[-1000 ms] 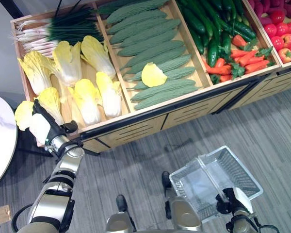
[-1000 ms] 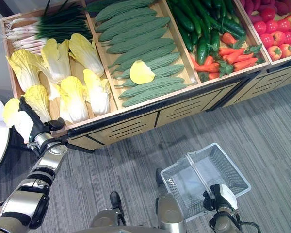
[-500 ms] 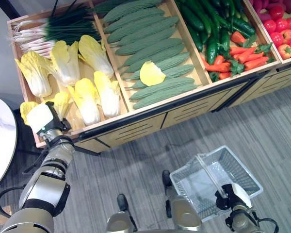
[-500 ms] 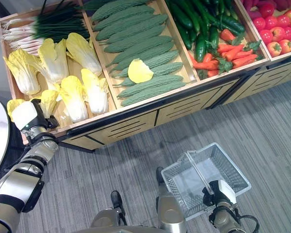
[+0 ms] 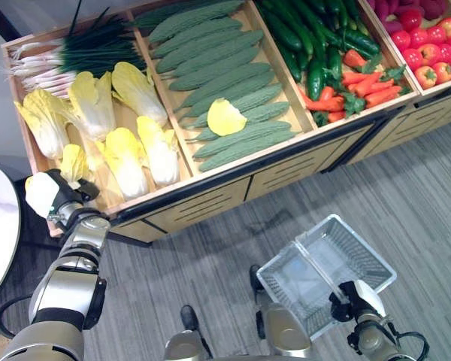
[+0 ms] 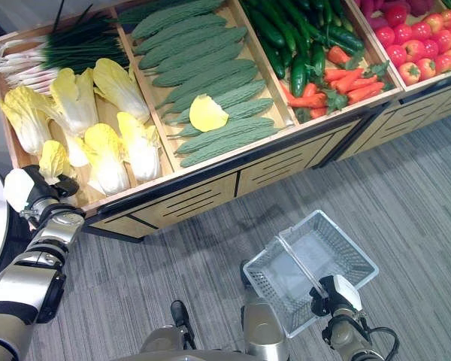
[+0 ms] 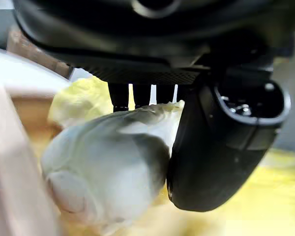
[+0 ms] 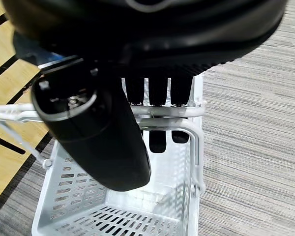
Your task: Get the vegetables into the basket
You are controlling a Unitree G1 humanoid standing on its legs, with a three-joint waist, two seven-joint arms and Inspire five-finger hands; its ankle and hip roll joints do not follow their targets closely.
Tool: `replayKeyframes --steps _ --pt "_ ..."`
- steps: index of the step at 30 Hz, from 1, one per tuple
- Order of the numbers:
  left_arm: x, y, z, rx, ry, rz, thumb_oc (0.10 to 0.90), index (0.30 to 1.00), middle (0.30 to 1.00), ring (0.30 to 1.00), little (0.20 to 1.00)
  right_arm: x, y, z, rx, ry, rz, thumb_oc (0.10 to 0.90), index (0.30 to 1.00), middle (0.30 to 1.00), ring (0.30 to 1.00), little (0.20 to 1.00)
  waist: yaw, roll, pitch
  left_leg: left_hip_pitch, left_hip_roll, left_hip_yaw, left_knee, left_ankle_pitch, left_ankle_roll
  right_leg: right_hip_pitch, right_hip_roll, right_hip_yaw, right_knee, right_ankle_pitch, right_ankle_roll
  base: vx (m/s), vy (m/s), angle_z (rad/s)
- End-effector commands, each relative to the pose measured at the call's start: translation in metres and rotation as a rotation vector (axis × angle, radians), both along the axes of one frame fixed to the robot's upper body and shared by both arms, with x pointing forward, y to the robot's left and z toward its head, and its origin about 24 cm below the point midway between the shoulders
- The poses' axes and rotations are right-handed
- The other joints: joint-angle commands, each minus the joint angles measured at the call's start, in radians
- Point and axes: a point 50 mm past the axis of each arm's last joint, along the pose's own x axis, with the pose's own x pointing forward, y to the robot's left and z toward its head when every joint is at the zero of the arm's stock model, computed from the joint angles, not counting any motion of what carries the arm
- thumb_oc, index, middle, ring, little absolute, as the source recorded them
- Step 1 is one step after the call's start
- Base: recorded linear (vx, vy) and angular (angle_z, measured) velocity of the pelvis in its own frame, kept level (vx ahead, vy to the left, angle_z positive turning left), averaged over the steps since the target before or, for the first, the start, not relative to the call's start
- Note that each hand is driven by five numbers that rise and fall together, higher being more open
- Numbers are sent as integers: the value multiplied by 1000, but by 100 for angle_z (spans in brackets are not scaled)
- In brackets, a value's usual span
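The left hand (image 5: 60, 197) is at the produce stand's (image 5: 210, 192) near left corner, clenched on a cabbage (image 7: 105, 162) still in its bin. The right hand (image 5: 353, 301) grips the empty basket's (image 5: 361, 263) handle, so transfer comes next.

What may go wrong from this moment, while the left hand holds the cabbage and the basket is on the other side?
1. The left hand pinches the cabbage between thumb and fingers only; it may slip out during the carry.
2. The basket hangs from its handle in the right hand, far across; it may swing, so the drop could miss.
3. The cabbage sits near the crate's front edge and might catch on it.
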Motion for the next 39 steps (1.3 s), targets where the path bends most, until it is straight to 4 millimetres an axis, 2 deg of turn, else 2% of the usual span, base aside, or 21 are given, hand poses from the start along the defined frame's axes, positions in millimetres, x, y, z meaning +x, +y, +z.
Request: replayKeyframes --steps 1,2,3,4,5,6,7,11,12,13,14,16,27,32,39 --pt "17 -28 57 60 -338 -99 400 300 300 300 300 -3 -11 6 -32 -30 -13 400 300 300 300 300 3 -39 -2 -38 27 -64 1 16 -38 25 -77 -37 103 -183 80 -24 -1 16" --pt "15 -33 58 12 -382 -119 400 300 300 300 300 -4 -12 6 -30 -28 -17 400 300 300 300 300 4 -42 -1 -39 25 -65 1 16 -37 26 -78 -39 102 -184 80 -38 13 17" --pt "14 -49 74 -33 -500 -214 400 300 300 300 300 -3 -12 7 -29 -28 -18 400 300 300 300 300 4 -45 2 -40 24 -69 1 14 -35 27 -82 -39 101 -181 81 -31 16 9" --pt "13 -49 73 -34 -499 -214 400 300 300 300 300 -3 -12 7 -29 -27 -18 400 300 300 300 300 4 -44 2 -40 24 -70 1 14 -35 28 -82 -39 100 -181 81 -31 17 4" --pt "11 -57 79 -83 -560 -271 400 300 300 300 300 -2 -13 8 -29 -29 -18 400 300 300 300 300 6 -46 3 -42 22 -73 1 13 -33 28 -84 -40 100 -180 81 -28 21 8" --pt "6 -66 88 -158 -644 -382 400 300 300 300 300 1 -12 9 -21 -37 -14 400 300 300 300 300 6 -48 4 -42 20 -73 1 11 -32 29 -88 -42 99 -177 83 -27 21 8" --pt "6 -65 87 -160 -643 -383 400 300 300 300 300 0 -12 9 -21 -36 -14 400 300 300 300 300 6 -48 3 -42 19 -73 1 11 -32 29 -88 -42 99 -177 83 -27 29 7" --pt "-3 -81 95 -293 -717 -594 400 300 300 300 300 5 -11 11 -8 -41 7 400 300 300 300 300 7 -49 -2 -40 17 -67 1 7 -30 31 -92 -37 93 -170 84 -5 8 0" --pt "-5 -91 99 -322 -721 -700 400 300 300 300 300 5 -12 12 -9 -38 10 400 300 300 300 300 7 -51 -6 -40 16 -66 1 6 -29 31 -94 -36 90 -167 86 0 0 0" --pt "-5 -91 99 -323 -720 -701 400 300 300 300 300 5 -12 12 -9 -38 10 400 300 300 300 300 7 -51 -7 -40 16 -65 1 5 -29 31 -94 -35 90 -167 86 0 0 0" --pt "-8 -103 102 -352 -718 -813 400 300 300 300 300 4 -13 12 -4 -28 9 400 300 300 300 300 8 -52 -10 -40 15 -65 1 4 -28 31 -96 -33 86 -164 87 0 0 0" --pt "-9 -112 103 -389 -712 -897 400 300 300 300 300 3 -13 11 2 -21 4 400 300 300 300 300 6 -53 -12 -41 14 -63 1 4 -27 31 -97 -31 84 -162 87 0 0 0" --pt "-21 -144 99 -688 -727 -1194 400 300 300 300 300 -7 -9 4 41 36 -2 400 300 300 300 300 4 -58 -25 -38 12 -51 1 1 -26 27 -97 -17 74 -156 89 1 1 0" --pt "-27 -152 97 -686 -698 -1267 400 300 300 300 300 -11 -9 2 49 52 -11 400 300 300 300 300 8 -58 -28 -39 10 -51 1 3 -25 28 -98 -16 75 -156 89 0 1 -1" --pt "-28 -155 95 -682 -692 -1273 400 300 300 300 300 -10 -7 1 54 51 -7 400 300 300 300 300 13 -61 -32 -38 10 -52 1 1 -23 29 -98 -15 75 -157 89 0 0 0"
